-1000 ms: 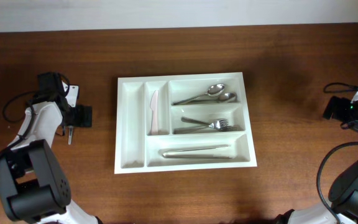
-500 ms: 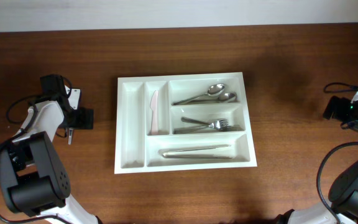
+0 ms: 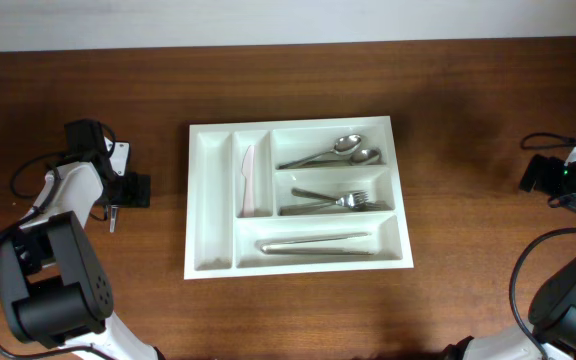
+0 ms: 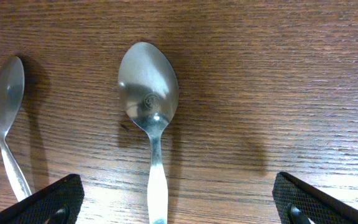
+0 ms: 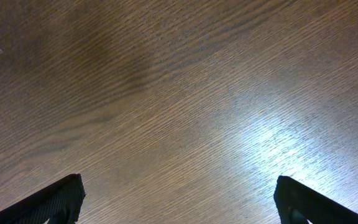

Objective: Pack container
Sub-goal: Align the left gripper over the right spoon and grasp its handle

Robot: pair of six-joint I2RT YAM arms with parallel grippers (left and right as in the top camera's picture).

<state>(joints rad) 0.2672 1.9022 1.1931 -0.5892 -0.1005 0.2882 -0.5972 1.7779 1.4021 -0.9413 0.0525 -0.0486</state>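
Note:
The white container [image 3: 211, 200] sits mid-table. It holds a white knife [image 3: 250, 180] in a narrow compartment, two spoons [image 3: 333, 152], forks [image 3: 338, 202] and long steel pieces [image 3: 318, 244] in the wide ones. My left gripper [image 3: 128, 190] is left of the tray. In the left wrist view it [image 4: 179, 211] is open low over a large steel spoon [image 4: 148, 87] lying on the table, the spoon's handle running between the jaws. A smaller spoon [image 4: 4, 93] lies beside it. My right gripper [image 3: 538, 175] [image 5: 179, 205] is open and empty over bare wood at the far right.
The table is dark brown wood [image 3: 468, 280]. Cables trail from both arms near the left and right edges. The leftmost narrow compartment of the tray [image 3: 208, 170] holds nothing.
My left arm shifted slightly a second ago and has held still since. The tray, its cutlery and the right arm have not moved.

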